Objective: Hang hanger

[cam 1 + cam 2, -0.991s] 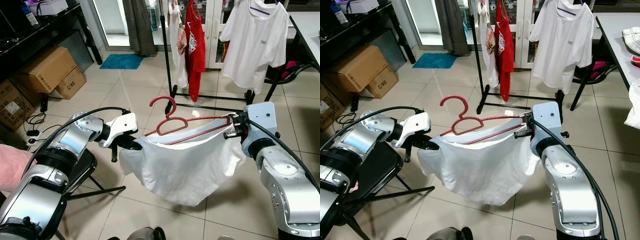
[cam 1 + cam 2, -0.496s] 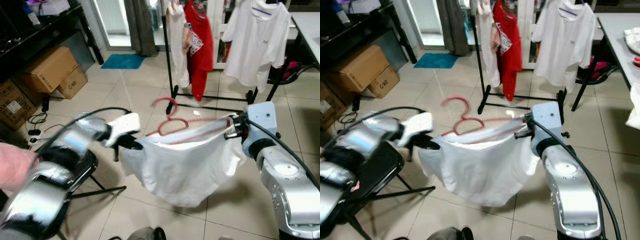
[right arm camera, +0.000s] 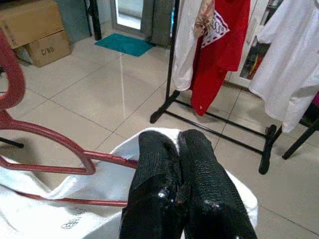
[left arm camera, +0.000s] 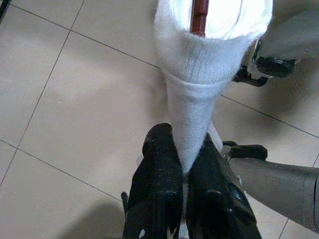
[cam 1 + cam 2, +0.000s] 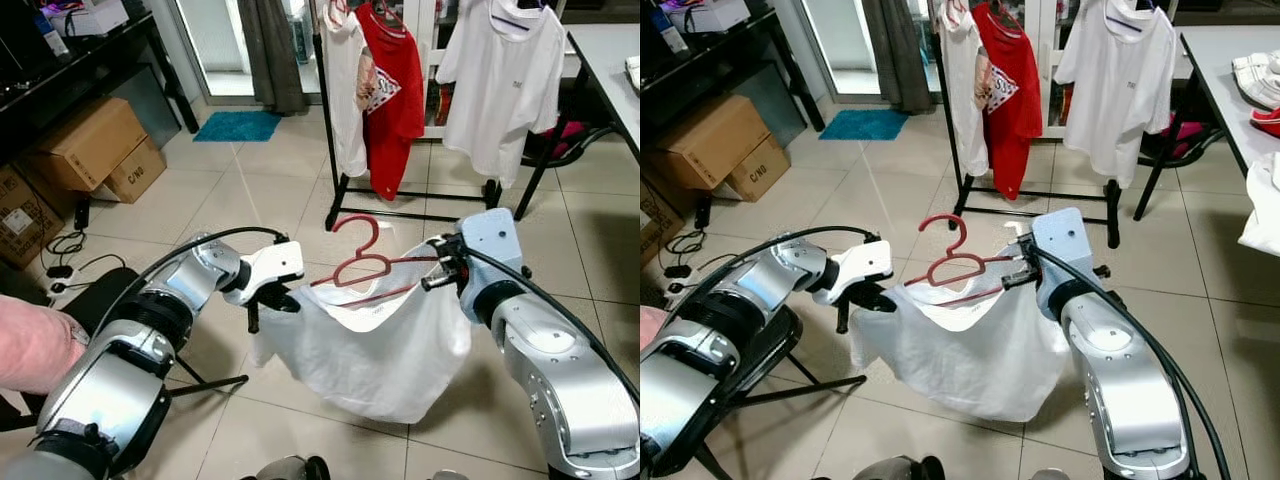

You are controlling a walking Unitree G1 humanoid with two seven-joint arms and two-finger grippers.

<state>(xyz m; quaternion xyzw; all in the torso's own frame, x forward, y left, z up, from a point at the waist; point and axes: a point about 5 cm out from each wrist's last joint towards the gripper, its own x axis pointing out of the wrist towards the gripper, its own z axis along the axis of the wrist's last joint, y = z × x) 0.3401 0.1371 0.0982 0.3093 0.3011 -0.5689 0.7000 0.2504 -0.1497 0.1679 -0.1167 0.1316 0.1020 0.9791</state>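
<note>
One red hanger [image 5: 365,266], one white shirt [image 5: 370,340], two grippers clamping.

Small cardboard box [image 3: 48,43] by the teal mat [image 3: 125,44]: "C/ND" approx. Print on white shirt [image 3: 70,222] too small to read.

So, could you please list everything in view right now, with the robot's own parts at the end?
Hanger: one, red, inside the shirt held between the grippers.
Held shirt: one, white, sagging between both grippers.
Clothes rack: one, black, ahead on the tiles.
Hung shirts: two white, one red, on the rack.
Cardboard boxes: several, brown, far left.
Mat: one, blue, by the doorway.
Folding chair: one, black, lower left.
Left gripper: shut on the held shirt's left end.
Right gripper: shut on its right end.
</note>
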